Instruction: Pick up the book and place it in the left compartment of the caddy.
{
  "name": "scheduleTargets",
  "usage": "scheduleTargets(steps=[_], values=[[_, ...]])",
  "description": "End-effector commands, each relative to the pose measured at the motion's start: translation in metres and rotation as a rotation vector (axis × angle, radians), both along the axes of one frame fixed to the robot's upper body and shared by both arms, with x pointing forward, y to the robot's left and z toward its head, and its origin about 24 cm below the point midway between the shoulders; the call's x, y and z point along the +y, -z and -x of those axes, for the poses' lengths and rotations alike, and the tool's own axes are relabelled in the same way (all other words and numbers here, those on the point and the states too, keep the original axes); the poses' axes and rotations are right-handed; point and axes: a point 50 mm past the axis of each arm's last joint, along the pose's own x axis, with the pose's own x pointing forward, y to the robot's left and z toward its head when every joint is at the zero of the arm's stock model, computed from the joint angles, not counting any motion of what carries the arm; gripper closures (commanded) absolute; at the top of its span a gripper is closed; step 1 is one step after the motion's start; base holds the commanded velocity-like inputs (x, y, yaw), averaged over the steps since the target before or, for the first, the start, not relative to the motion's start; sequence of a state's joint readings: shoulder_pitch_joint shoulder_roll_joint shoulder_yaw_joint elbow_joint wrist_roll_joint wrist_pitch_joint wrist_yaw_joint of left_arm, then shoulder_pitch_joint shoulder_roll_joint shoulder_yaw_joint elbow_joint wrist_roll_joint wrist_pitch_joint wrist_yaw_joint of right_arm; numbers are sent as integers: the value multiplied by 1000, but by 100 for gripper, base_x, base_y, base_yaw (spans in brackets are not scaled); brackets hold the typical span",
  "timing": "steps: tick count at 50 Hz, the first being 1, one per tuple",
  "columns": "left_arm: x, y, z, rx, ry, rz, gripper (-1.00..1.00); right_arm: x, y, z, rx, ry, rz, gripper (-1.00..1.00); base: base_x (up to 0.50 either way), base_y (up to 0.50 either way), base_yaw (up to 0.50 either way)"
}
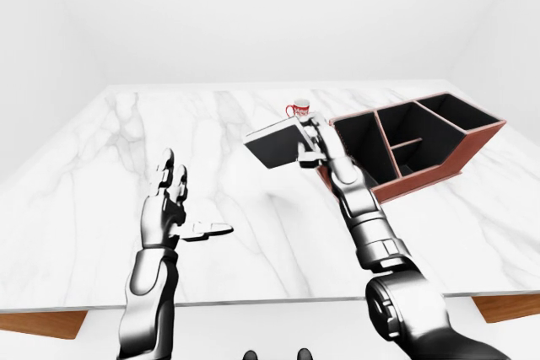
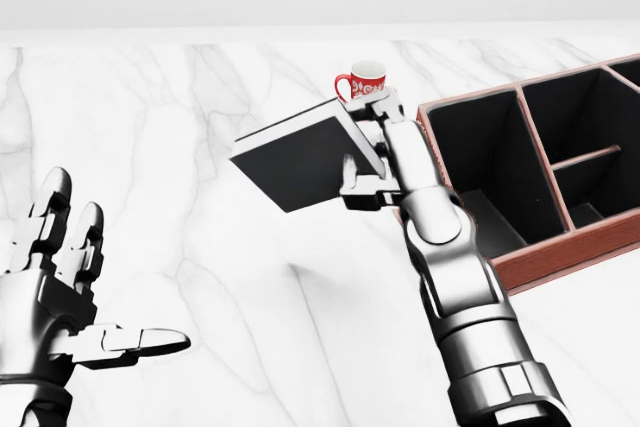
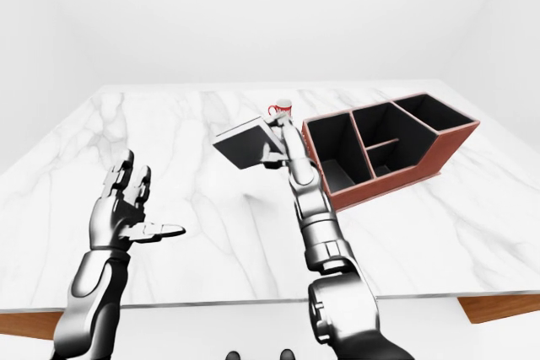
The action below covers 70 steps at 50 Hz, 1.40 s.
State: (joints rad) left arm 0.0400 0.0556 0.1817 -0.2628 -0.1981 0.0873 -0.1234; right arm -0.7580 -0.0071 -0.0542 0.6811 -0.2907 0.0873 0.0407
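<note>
Both arms are glossy silver metal with dark joints, built from ribbed, ringed segments. The left hand (image 2: 62, 292) and right hand (image 2: 378, 142) have three chunky chrome fingers each; the right upper arm (image 1: 413, 314) is darker grey.

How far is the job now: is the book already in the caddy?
Not yet. Picking up looks done: the right hand holds the flat black book tilted above the white marble table, left of the red-brown wooden caddy. Left: lowering it into the left compartment.
</note>
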Motion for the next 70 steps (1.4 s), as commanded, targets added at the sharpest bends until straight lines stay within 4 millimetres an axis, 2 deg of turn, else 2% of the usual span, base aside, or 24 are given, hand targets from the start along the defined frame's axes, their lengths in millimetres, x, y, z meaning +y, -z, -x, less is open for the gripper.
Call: scheduleTargets(steps=[1,3,5,14,18,25,28,33,34,38,44,53,61,66,70], values=[[-6,2,1,10,16,-10,-100,-104,-189,79,-847,51,-517,100,0,0,0],[-7,2,1,10,19,-12,-100,-122,-186,80,-838,107,-568,100,0,0,0],[-8,2,1,10,21,-15,-100,-137,-175,76,-788,179,-554,100,0,0,0],[-12,1,1,4,27,-23,-100,-181,-148,67,-666,379,-514,100,0,0,0],[-13,-2,1,-6,28,-27,-100,-204,-130,67,-600,498,-461,100,0,0,0],[-16,-2,2,-8,33,-31,-100,-223,-108,72,-519,580,-373,100,0,0,0],[-17,-2,2,-6,35,-32,-100,-225,-95,66,-457,602,-331,100,0,0,0],[-17,-2,3,-8,36,-32,-100,-230,-65,54,-313,661,-235,100,0,0,0],[-17,-2,3,-8,35,-32,-100,-233,-52,51,-249,679,-231,100,0,0,0],[-17,-2,4,-6,35,-31,-100,-242,-26,46,-113,752,-182,100,0,0,0],[-15,-4,4,-17,31,-32,-100,-242,-18,41,-96,765,-132,100,0,0,0],[-16,-4,4,-14,33,-30,-100,-228,-12,26,-67,749,-51,100,0,0,0],[-15,-2,4,-6,35,-29,-100,-216,-20,11,-49,752,44,100,0,0,0],[-14,-2,4,-7,32,-27,-100,-201,-27,0,-25,729,190,100,0,0,0],[-13,-2,4,-7,32,-25,-100,-198,-28,-3,-15,731,258,100,0,0,0]])
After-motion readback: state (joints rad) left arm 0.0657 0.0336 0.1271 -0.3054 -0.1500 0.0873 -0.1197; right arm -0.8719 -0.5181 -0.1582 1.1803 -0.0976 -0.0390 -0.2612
